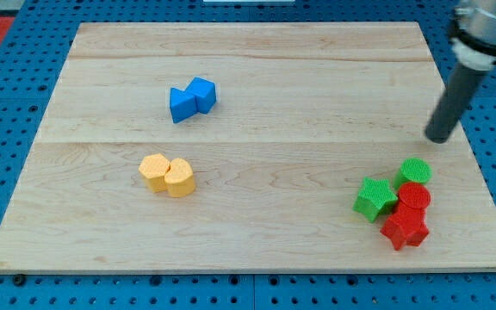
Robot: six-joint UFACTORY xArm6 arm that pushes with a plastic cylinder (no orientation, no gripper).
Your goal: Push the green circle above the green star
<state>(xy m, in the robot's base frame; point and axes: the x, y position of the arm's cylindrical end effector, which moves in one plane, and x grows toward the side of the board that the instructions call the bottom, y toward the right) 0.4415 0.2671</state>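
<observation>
The green circle [415, 170] lies at the view's lower right, touching the red circle [414, 197] just below it. The green star [375, 198] sits to the lower left of the green circle, close beside it. A red star [404, 229] lies under the red circle. My tip [438, 138] is at the view's right, a short way above and to the right of the green circle, apart from it.
Two blue blocks [192, 99] sit together at the upper left middle of the wooden board [248, 60]. Two yellow blocks [167, 174] sit together at the left middle. The board's right edge is near the green and red cluster.
</observation>
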